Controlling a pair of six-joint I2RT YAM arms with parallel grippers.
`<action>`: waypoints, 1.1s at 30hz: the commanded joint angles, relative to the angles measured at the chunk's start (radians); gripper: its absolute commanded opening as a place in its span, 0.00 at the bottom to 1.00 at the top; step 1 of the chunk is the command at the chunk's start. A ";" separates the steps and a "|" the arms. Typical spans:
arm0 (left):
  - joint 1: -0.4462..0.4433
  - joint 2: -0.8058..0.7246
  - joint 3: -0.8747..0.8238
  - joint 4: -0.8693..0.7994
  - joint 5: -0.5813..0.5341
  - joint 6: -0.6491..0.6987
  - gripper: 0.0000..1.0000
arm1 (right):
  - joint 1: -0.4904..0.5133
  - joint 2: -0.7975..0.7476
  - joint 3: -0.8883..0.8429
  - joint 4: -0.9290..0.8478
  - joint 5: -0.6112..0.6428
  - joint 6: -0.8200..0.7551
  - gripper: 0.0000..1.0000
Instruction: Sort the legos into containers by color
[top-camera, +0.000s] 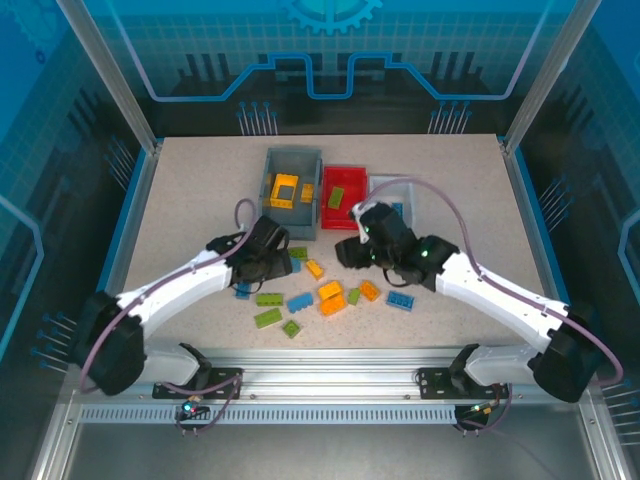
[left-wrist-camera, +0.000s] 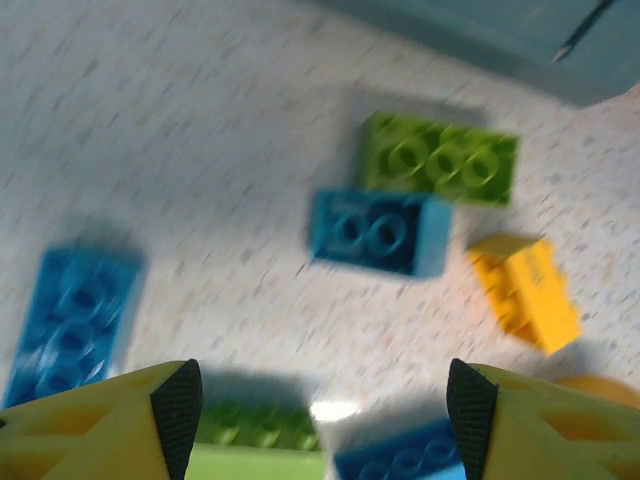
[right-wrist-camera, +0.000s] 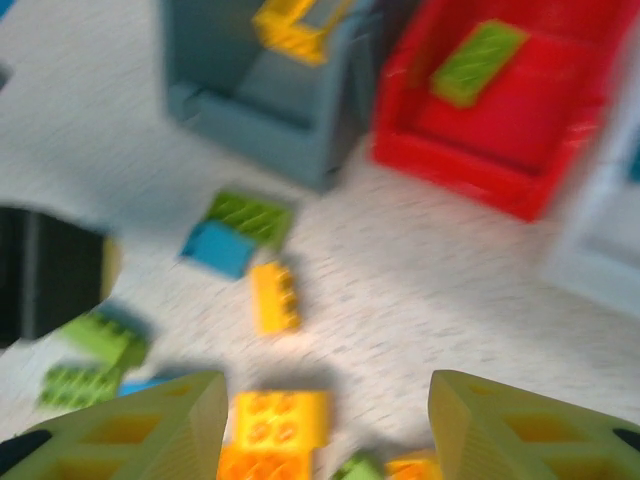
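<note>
From above, my left gripper (top-camera: 287, 262) and right gripper (top-camera: 350, 252) hang over the legos (top-camera: 330, 297) scattered on the near side, with the gray bin (top-camera: 268, 185), red bin (top-camera: 350, 180) and white bin (top-camera: 378, 185) in a row at the far side. At my left wrist my fingers stand spread with nothing between them, above a blue brick (left-wrist-camera: 380, 232) beside a lime brick (left-wrist-camera: 440, 158). At my right wrist my jaws are released, a yellow brick (right-wrist-camera: 278, 418) lying below them

Overhead camera looking down from near edge, wrist cameras close, sharing legos (top-camera: 330, 297)
</note>
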 joint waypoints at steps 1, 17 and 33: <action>-0.007 -0.087 -0.077 -0.116 0.028 -0.255 0.69 | 0.078 -0.025 -0.066 0.107 -0.087 -0.036 0.58; -0.009 -0.074 -0.194 0.025 0.072 -0.859 0.63 | 0.230 0.010 -0.115 0.221 -0.174 -0.060 0.66; 0.001 0.038 -0.205 0.107 0.059 -0.914 0.34 | 0.235 0.016 -0.105 0.203 -0.124 -0.034 0.64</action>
